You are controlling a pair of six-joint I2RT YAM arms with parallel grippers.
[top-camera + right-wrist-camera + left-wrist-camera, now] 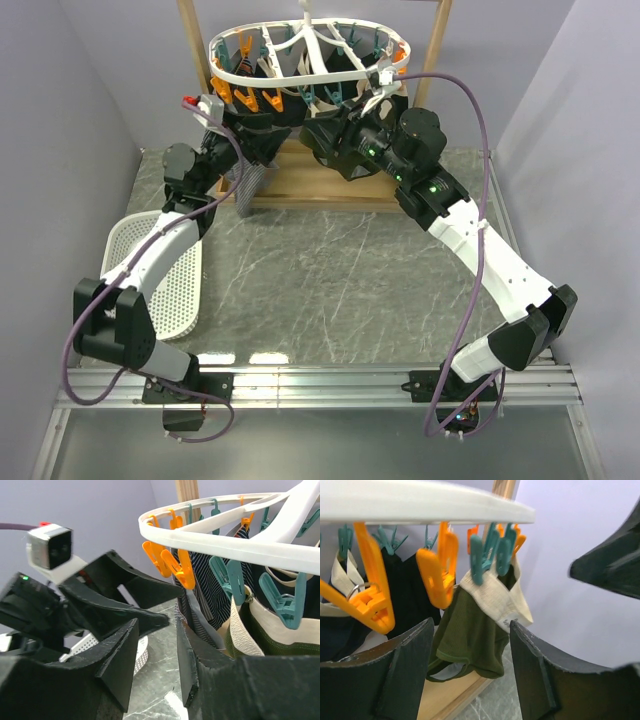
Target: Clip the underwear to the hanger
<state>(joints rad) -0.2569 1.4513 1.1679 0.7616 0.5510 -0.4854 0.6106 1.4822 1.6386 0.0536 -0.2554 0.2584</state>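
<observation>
Up beneath the hanger [290, 79], left tool [470, 630] spread; right tool [156, 625] likewise spread

Glossy white plastic hanger [420, 502], matt ribbed cloth olive briefs [470, 635], smooth marbled tabletop [330, 280], pale wooden frame [300, 188]

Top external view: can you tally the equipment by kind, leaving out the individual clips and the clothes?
Robot arms: 2, the left arm and the right arm
White oval clip hanger: 1
Wooden frame: 1
White perforated basket: 1
Total: 5
</observation>
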